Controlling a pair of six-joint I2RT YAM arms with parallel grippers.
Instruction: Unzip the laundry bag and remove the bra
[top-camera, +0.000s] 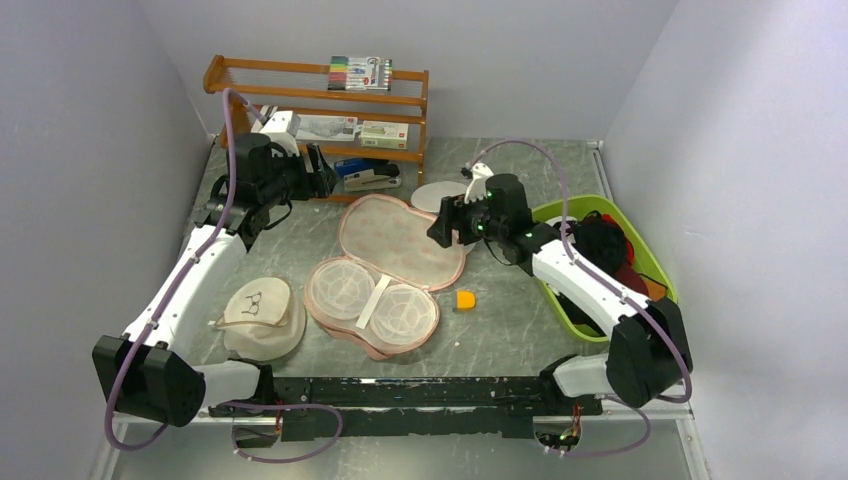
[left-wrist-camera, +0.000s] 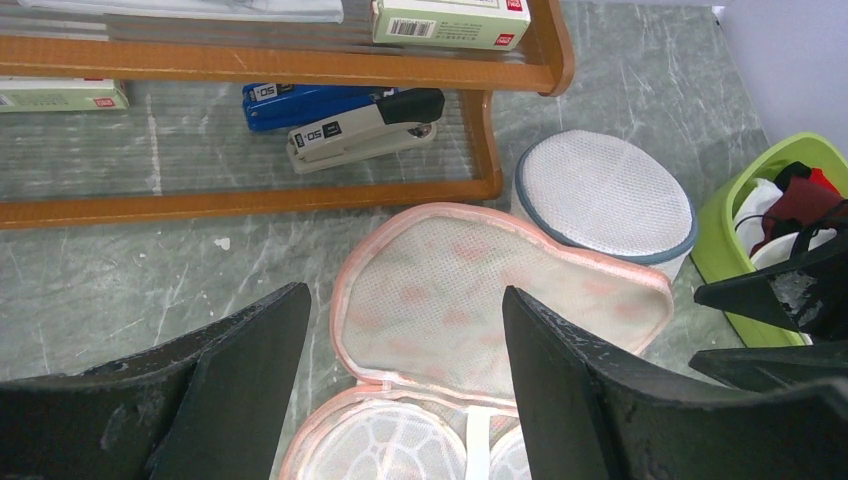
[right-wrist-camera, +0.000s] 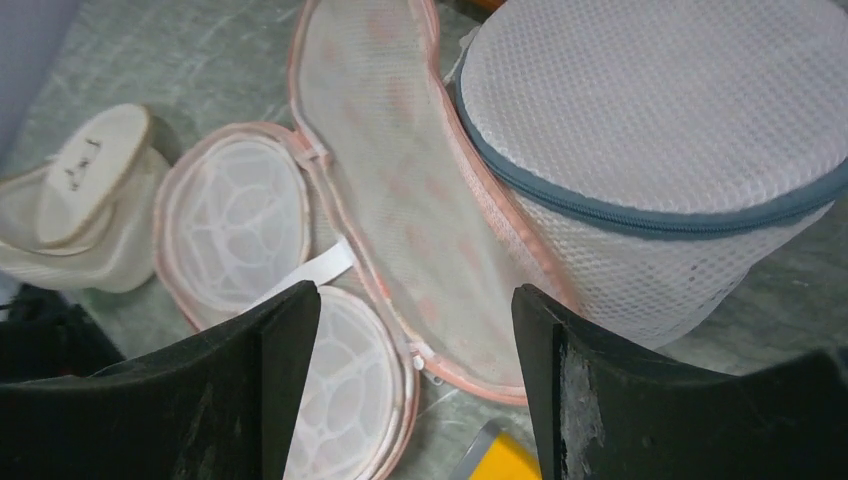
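So the laundry bag (top-camera: 400, 240) sits mid-counter, between the two arms, and it's already unzipped. Its top flap is folded back toward the rack, pinkish inside facing up. In the near half we can see two round white lattice cups (top-camera: 372, 303) with a white strap across them. Honestly we can't tell whether that's the bra itself or a frame it sits in. Either way nothing has been lifted out, so we'd call the zip part done and the removal still to do.

Neither arm holds anything. The left gripper (left-wrist-camera: 405, 295) hangs over the flap's far-left edge with its jaws spread wide. The right gripper (right-wrist-camera: 415, 295) is at the flap's right edge, jaws likewise apart and empty.

Containers around it:
- The white mesh cylinder (right-wrist-camera: 650, 130) is touching the flap's far-right side. It's zipped, and we can't see the contents.
- The green bin (top-camera: 590, 202) on the right holds dark and red clothing.
- The wooden rack (top-camera: 320, 98) at the back has markers, small boxes and a stapler.

A cream cap (top-camera: 262, 315) lies just left of the bag.
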